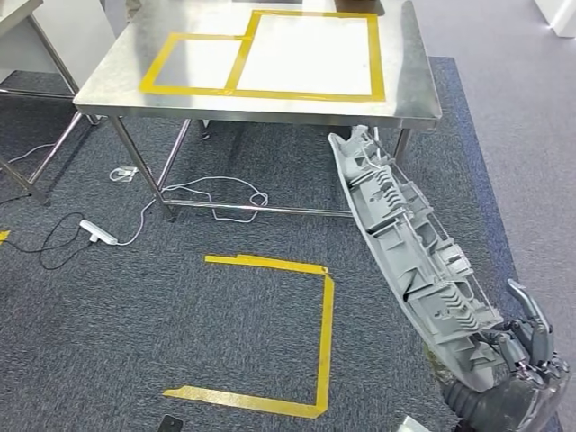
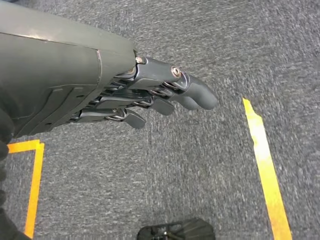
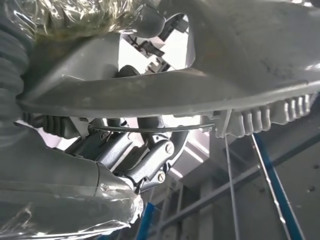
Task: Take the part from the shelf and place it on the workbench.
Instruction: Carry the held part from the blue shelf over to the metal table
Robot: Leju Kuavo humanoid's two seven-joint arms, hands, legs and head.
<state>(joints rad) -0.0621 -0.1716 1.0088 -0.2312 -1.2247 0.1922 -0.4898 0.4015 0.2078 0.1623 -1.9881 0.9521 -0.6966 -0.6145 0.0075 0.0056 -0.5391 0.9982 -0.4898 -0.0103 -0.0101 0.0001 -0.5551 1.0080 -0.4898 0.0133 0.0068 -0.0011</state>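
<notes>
One long grey ribbed plastic part [image 1: 408,247] is in view, gripped by one dark many-fingered right hand [image 1: 526,355]. One steel workbench [image 1: 122,67] bears two yellow-taped rectangles [image 1: 197,63], and one yellow tape outline [image 1: 325,333] marks the grey carpet. One white power strip [image 1: 98,233] lies there too.

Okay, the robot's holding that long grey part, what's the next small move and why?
Probably step toward the workbench: the right hand grips the grey part by its near end, its far end short of the taped rectangles, with carpet between.

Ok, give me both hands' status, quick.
Left hand: open, holding nothing, fingers extended over the carpet.
Right hand: holding the grey part.
</notes>
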